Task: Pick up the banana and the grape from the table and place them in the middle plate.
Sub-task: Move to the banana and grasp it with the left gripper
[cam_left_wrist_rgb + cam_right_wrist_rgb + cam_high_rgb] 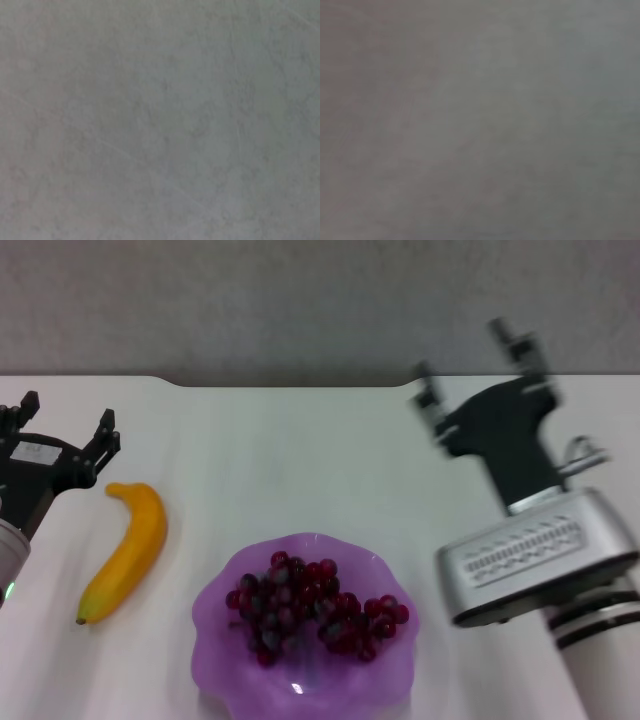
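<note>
- The grape (318, 608) bunch is sitting inside the middle plate (225, 665), near the table (300, 460) front edge.
- The banana (127, 550) is lying on the table just left of the plate, apart from it.
- The left gripper (65, 426) is hovering beside the banana's far tip, fingers spread, empty.
- The right gripper (475, 360) is hanging high over the far right, fingers apart, holding nothing.

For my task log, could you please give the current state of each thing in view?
Grapes: in the plate, not held.
Banana: lying on the table, left of the plate, not held.
Plate: on the table, holding only the grapes.
Left claw: open, empty, just beyond the banana's far end.
Right claw: open, empty, raised beyond the plate's right.
</note>
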Action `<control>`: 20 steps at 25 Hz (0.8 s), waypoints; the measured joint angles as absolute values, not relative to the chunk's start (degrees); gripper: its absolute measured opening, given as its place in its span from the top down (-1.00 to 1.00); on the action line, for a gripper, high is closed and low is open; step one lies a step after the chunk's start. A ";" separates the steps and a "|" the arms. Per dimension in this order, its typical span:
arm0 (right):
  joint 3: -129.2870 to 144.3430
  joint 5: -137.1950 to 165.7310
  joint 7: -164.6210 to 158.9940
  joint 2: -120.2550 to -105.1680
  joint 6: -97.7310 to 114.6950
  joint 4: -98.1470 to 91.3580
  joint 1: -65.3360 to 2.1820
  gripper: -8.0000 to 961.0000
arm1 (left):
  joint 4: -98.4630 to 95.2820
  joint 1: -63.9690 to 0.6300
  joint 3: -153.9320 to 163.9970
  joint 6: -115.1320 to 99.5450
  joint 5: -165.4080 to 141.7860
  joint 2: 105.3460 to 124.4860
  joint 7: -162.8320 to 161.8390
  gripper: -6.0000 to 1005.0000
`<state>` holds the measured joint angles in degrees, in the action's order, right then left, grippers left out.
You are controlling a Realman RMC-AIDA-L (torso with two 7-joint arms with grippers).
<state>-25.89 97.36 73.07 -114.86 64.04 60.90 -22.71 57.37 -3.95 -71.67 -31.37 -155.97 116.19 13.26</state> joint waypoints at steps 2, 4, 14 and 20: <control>-25.81 97.29 72.95 -114.87 69.30 59.29 -22.35 -0.83 | 57.27 -4.08 -71.66 -31.37 -155.91 116.19 13.16 -0.75; -25.89 96.68 71.97 -114.87 73.88 58.30 -21.59 -0.70 | 57.13 -4.19 -71.64 -31.37 -155.83 116.18 13.02 -0.75; -26.54 95.36 53.45 -114.80 87.71 50.12 -17.84 0.11 | 56.86 -4.42 -71.54 -31.37 -155.74 116.19 12.62 -0.75; -27.07 93.65 35.53 -114.55 89.05 42.73 -15.70 0.62 | 55.37 -5.64 -71.39 -31.37 -155.87 116.16 9.63 -0.75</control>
